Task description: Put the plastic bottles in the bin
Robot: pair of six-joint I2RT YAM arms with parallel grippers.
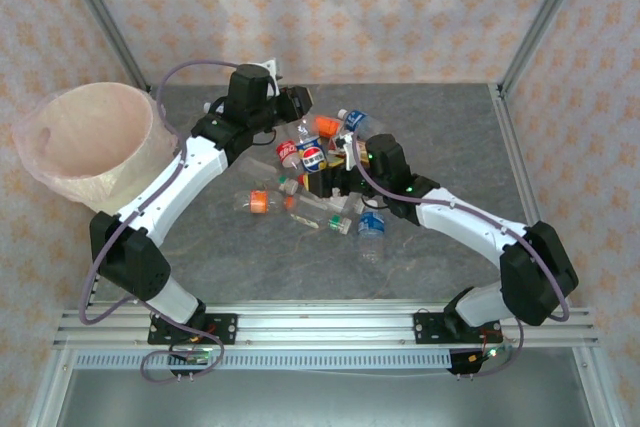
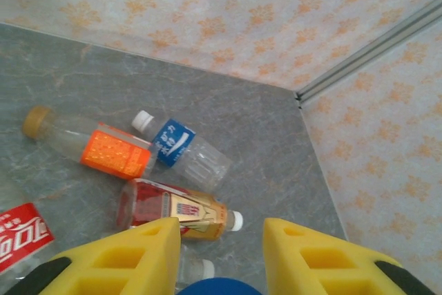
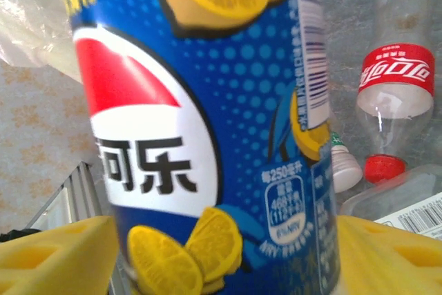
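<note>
Handover is the step in hand: the right gripper (image 3: 224,257) has its yellow fingers (image 3: 55,257) to either side of an upright blue Pepsi bottle (image 3: 207,115), but is opening to leave that bottle to the left gripper, amid the heap of plastic bottles (image 1: 372,229) mid-table. The bin (image 1: 100,185) stands at the far left, well apart. The next move therefore calls for a lift clear of the neighbours and a carry to the bin by the left arm (image 1: 200,162) (the bin is on its own side).

The overhead view gives that layout. The right wrist view adds a Coca-Cola bottle (image 3: 397,74) near the held one. The left wrist view shows the left gripper (image 2: 221,240) above an orange-labelled bottle (image 2: 114,151), with something blue between its fingers. It grips that: it is the Pepsi bottle.
</note>
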